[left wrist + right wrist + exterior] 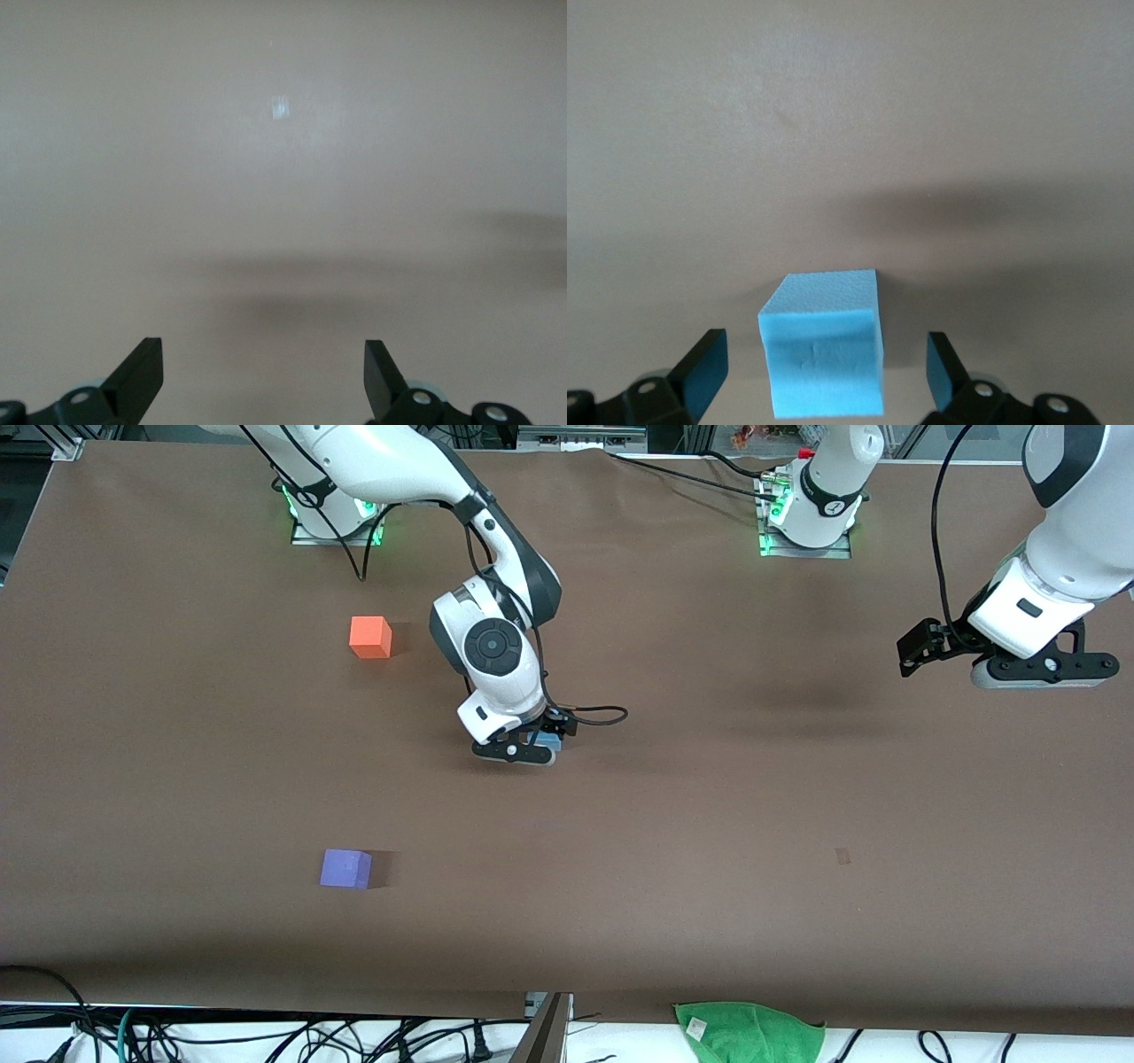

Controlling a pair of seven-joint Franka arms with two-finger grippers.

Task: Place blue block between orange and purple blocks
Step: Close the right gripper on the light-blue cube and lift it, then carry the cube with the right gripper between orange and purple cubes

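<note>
The right gripper (523, 751) hangs low over the middle of the brown table (709, 824), its fingers (700, 372) spread wide to either side of the blue block (824, 354), with a clear gap on both sides and no contact. The blue block (548, 740) sits on the table, mostly hidden beneath the gripper in the front view.

Taking the blue block as the landmark, the orange block (370, 637) lies farther from the front camera and toward the right arm's end of the table. The purple block (345, 868) lies nearer the front camera, also toward the right arm's end, well apart from the orange one.

The left gripper (1041, 669) waits in the air over the left arm's end of the table, well apart from the blue block, its fingers (142, 376) spread wide and holding nothing.
</note>
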